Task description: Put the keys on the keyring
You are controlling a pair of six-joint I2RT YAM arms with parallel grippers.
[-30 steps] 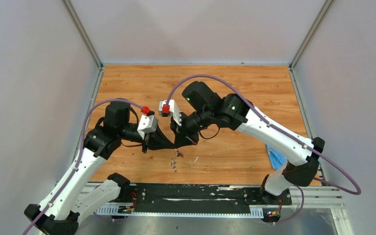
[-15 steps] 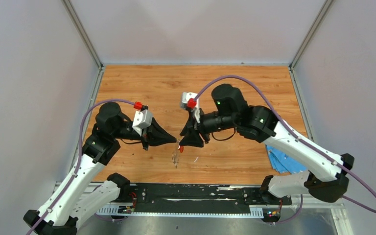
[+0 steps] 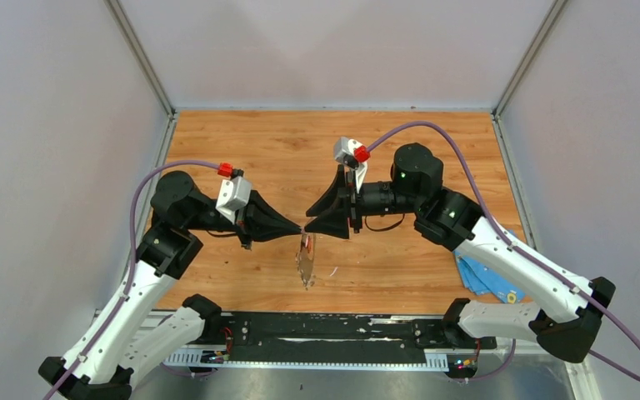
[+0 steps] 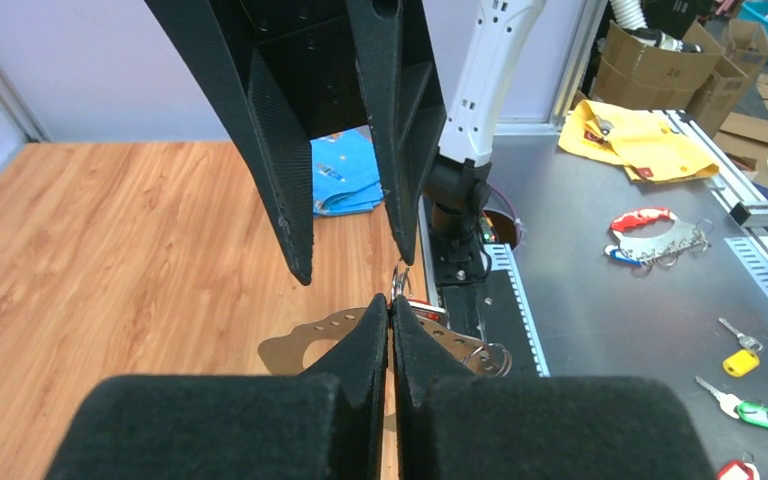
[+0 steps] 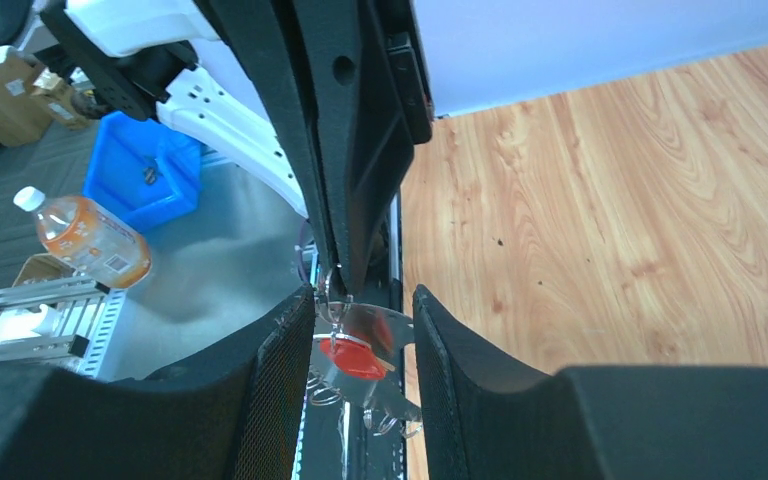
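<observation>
Over the wooden table (image 3: 242, 150), the left gripper (image 3: 298, 230) reaches in from 9 o'clock with its fingers pressed together, pinching the top of the keyring (image 3: 306, 260), which hangs straight down toward 6 o'clock. The red key (image 5: 350, 358) dangles against the ring just below the pinch. The right gripper (image 3: 307, 218) comes in from 3 o'clock, fingers apart, its tips straddling the left fingertips and the ring's top. A blue cloth (image 3: 477, 275) lies at 4 o'clock.
</observation>
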